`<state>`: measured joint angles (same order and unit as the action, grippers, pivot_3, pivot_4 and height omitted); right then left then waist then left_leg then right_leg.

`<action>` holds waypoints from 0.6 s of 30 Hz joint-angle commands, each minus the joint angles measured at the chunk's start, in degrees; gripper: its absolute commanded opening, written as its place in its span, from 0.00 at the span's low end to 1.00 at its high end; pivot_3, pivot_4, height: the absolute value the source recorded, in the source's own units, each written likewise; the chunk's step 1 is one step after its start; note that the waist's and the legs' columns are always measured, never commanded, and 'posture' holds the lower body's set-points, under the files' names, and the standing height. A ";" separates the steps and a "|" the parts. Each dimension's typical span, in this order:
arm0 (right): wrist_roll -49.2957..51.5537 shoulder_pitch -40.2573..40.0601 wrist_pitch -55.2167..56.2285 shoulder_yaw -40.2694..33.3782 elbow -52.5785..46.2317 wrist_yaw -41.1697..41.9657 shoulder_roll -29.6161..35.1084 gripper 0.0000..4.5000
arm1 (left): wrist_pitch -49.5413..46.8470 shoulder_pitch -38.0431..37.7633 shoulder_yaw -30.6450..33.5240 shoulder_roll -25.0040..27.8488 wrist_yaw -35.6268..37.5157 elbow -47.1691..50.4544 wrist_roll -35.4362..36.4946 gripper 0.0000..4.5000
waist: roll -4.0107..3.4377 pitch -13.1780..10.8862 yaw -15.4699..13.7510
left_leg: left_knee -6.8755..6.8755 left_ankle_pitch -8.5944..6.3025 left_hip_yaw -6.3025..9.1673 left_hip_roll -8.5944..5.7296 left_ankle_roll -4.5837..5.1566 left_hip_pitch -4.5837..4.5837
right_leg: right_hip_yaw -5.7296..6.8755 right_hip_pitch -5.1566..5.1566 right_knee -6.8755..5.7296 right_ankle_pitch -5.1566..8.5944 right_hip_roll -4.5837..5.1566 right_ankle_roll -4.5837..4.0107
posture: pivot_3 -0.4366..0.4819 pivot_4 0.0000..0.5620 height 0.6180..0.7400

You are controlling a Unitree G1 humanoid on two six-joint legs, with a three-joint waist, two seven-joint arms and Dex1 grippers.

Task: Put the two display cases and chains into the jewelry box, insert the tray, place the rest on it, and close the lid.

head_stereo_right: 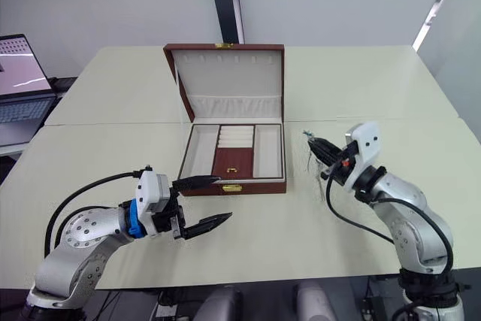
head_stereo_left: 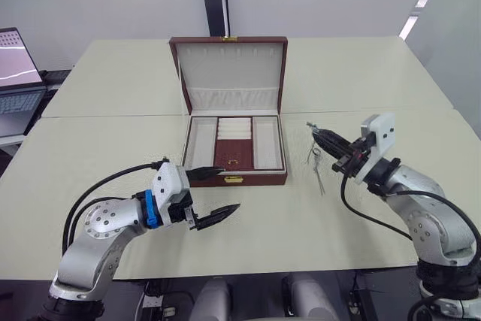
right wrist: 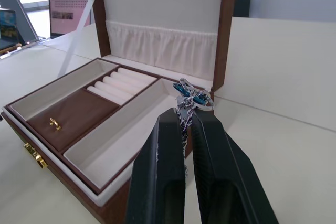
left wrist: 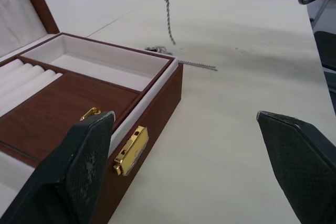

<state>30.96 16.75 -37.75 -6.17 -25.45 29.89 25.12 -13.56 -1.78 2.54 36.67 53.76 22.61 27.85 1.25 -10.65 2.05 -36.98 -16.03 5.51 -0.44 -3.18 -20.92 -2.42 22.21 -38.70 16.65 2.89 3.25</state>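
While the jewelry box (head_stereo_left: 233,137) sits open at the centre of the frame with the tray (head_stereo_left: 234,152) seated inside and its lid (head_stereo_left: 230,73) upright, the right gripper (head_stereo_left: 316,134), right of centre, pinches a silver chain (head_stereo_left: 316,162) that dangles above the table (head_stereo_left: 361,95). At lower left, the left gripper (head_stereo_left: 213,195) hangs spread wide, holding nothing, just before the box's front.

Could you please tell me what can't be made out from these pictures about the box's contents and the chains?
- Display cases: the tray sits in the jewelry box and covers whatever lies below.
- Chain count: the chains in the right gripper bunch together between its fingers in the right wrist view.
- Chain on the table: too thin in the eye views to tell whether it joins the hanging one.
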 commanded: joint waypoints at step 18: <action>-8.01 23.46 5.49 17.45 16.82 2.74 -11.68 0.00 | 3.29 -14.87 13.16 -10.32 -18.33 8.24 -0.30 1.00 | 0.00 0.00 -0.06 | 0.01 0.00 0.14 0.01 0.00 -0.02 | 0.01 0.06 -0.01 0.00 0.06 -0.01 | 0.48 0.27 1.00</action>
<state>23.75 38.27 -34.54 11.03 -8.61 31.79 13.94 -11.71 -15.97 14.48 26.83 36.47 28.15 27.21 1.25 -10.65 1.99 -36.98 -16.03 5.66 -0.43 -3.18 -20.94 -2.42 22.27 -38.71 16.65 2.95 3.24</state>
